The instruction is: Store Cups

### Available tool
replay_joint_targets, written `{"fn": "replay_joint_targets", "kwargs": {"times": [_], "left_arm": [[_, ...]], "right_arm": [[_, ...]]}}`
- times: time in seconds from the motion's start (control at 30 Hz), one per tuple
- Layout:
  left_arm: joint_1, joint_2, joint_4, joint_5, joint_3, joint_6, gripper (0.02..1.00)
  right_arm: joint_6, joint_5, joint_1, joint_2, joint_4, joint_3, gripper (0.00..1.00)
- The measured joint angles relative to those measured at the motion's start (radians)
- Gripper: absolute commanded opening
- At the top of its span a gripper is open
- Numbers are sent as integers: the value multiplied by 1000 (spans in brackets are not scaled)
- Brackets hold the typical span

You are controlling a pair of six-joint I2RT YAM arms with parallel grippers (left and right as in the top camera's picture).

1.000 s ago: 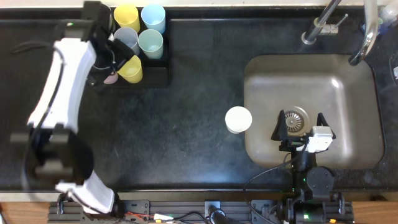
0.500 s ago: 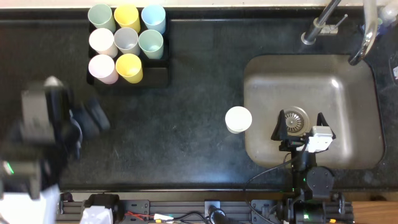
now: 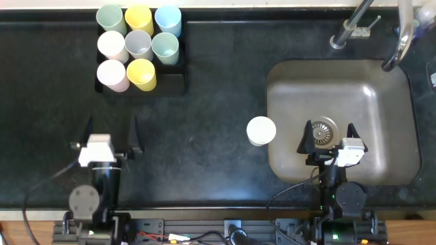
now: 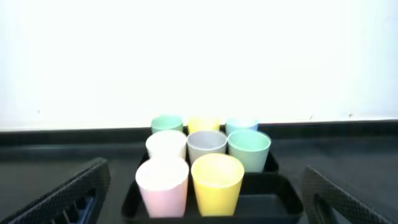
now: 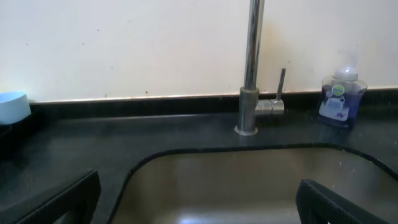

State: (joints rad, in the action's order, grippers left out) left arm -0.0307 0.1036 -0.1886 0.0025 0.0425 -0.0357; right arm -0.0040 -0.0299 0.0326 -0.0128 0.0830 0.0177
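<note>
Both arms sit at the 6 o'clock edge of the dark worktop (image 3: pixel 211 82). My left gripper (image 3: pixel 112 128) is at about 7 o'clock in the top view, its fingers spread wide apart and gripping nothing. It faces the black tray (image 3: pixel 172 82), which lies at 11 o'clock against the back wall.

Eight cups stand upright in the tray, packed close together:
- **Row at the tray's 12 o'clock side:** a green cup (image 3: pixel 110 15), the far yellow cup (image 3: pixel 139 15) and a blue cup (image 3: pixel 167 15).
- **Middle row:** a white cup (image 3: pixel 111 44), a grey cup (image 3: pixel 139 44) and a mint cup (image 3: pixel 165 46).
- **Row at the 6 o'clock side:** a pink cup (image 3: pixel 112 73) and the near yellow cup (image 3: pixel 142 73), with bare tray floor at their 3 o'clock.

The loose white cup (image 3: pixel 261 131) stands alone on the worktop, near the centre. It is just beside the 9 o'clock rim of the sink (image 3: pixel 381 102) and well apart from the tray.

My right gripper (image 3: pixel 330 129) is at 5 o'clock, over the sink near its drain (image 3: pixel 325 129), jaws likewise apart and holding nothing.

The faucet (image 5: pixel 251 62) rises at the sink's 12 o'clock. Toward 1 o'clock a purple soap bottle (image 5: pixel 339 99) carries a small label, but its print is too small for me to read.
</note>
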Motion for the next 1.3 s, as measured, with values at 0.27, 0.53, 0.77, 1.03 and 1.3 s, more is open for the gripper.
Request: {"fn": "replay_joint_targets", "kwargs": {"times": [0.27, 0.53, 0.77, 1.03, 1.3], "left_arm": [[0, -88, 272, 13, -31, -4, 998], [0, -90, 271, 13, -31, 10, 996], [0, -90, 271, 13, -31, 11, 998], [0, -90, 271, 13, -31, 11, 998], [0, -90, 271, 13, -31, 11, 998]], "right_arm": [[0, 0, 0, 0, 0, 0, 998], [0, 0, 0, 0, 0, 0, 998], [0, 0, 0, 0, 0, 0, 998], [0, 0, 0, 0, 0, 0, 998], [0, 0, 0, 0, -1, 0, 996]]}}
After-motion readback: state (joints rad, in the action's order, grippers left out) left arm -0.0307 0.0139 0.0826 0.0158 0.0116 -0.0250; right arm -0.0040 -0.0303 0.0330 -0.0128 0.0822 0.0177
